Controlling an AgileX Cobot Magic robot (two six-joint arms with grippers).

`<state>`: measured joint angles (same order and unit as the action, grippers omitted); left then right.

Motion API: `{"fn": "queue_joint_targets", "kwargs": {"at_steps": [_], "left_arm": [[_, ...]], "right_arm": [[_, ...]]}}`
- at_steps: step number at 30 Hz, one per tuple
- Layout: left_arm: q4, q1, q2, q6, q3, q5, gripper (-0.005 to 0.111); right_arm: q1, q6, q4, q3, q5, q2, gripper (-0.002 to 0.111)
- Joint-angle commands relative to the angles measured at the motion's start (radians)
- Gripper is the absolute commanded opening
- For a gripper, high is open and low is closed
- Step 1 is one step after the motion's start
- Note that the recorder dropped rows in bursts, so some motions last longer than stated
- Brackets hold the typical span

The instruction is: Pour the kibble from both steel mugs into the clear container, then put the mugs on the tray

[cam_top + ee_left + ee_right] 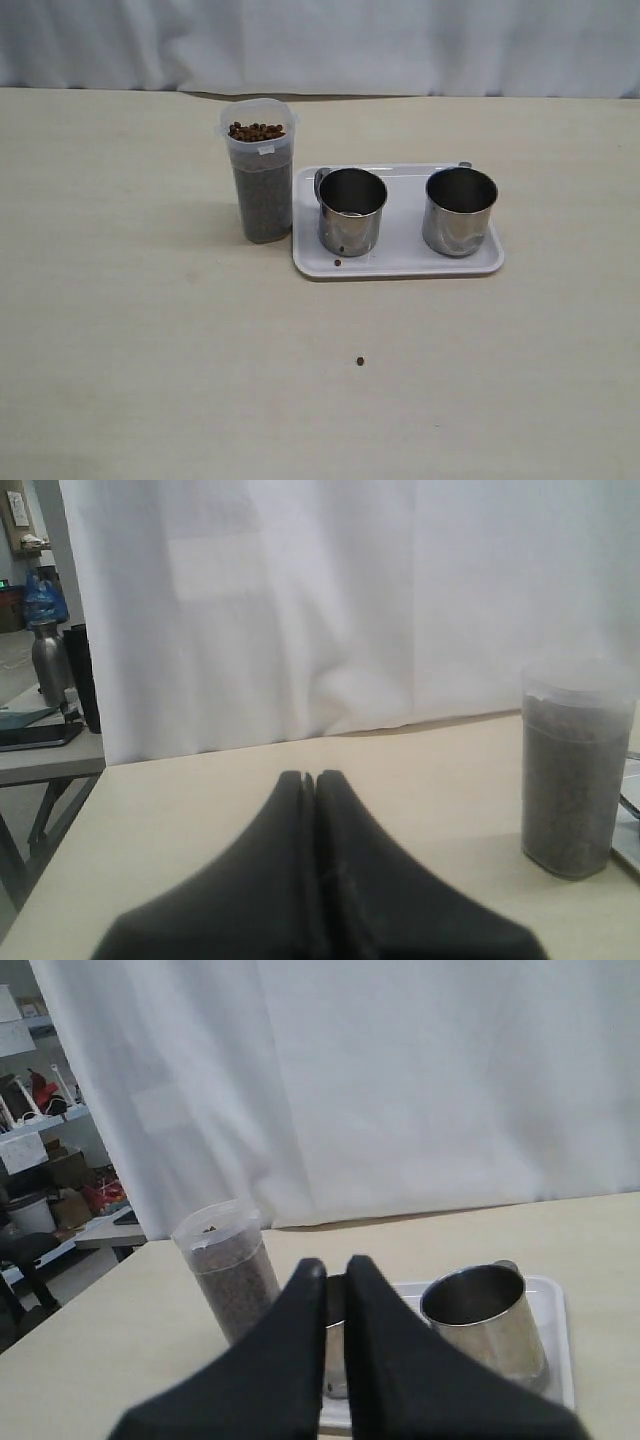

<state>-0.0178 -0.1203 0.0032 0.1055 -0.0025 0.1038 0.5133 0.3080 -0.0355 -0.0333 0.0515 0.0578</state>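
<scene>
Two steel mugs upright on the tray (400, 262), side by side and apart: left mug (352, 212) toward the tray's left end, right mug (460, 210) toward its right end. Tray flat on the bench (150, 330), long side across the exterior view. Clear container (260, 180) upright on the bench just beside the tray's left edge, taller than either mug, open at the top. Kibble (256, 131) inside it up to near the rim. Loose pellet (337, 263) on the tray in front of the left mug; second loose pellet (360, 361) on the bare bench, well in front of the tray. White curtain (400, 40) behind the bench. Left fingers (295, 805) pressed together with nothing between them, clear container off to one side beyond them. Right fingers (300, 1310) brought together on nothing, a thin slit at the tips, pointing toward the tray and mugs without touching them.
</scene>
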Motion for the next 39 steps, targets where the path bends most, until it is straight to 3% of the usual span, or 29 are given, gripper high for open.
{"fn": "queue_joint_targets", "kwargs": {"at_steps": [1, 6, 12, 20, 25, 39], "left_arm": [[0.002, -0.008, -0.003, 0.001, 0.002, -0.009, 0.000], [0.002, -0.008, -0.003, 0.001, 0.002, -0.019, 0.000], [0.002, -0.008, -0.003, 0.001, 0.002, -0.019, 0.000], [0.002, -0.008, -0.003, 0.001, 0.002, -0.019, 0.000], [0.002, -0.008, -0.003, 0.001, 0.002, -0.019, 0.000], [0.002, -0.008, -0.003, 0.001, 0.002, -0.008, 0.000]], "right_arm": [[-0.046, 0.002, 0.005, 0.005, 0.000, -0.021, 0.005], [-0.248, 0.002, 0.005, 0.005, 0.000, -0.058, 0.005], [-0.360, 0.002, 0.005, 0.005, 0.000, -0.058, 0.005], [-0.360, 0.002, -0.007, 0.033, -0.024, -0.058, 0.005], [-0.360, 0.002, -0.087, 0.033, 0.167, -0.058, 0.005], [-0.360, 0.002, -0.116, 0.033, 0.164, -0.058, 0.005]]}}
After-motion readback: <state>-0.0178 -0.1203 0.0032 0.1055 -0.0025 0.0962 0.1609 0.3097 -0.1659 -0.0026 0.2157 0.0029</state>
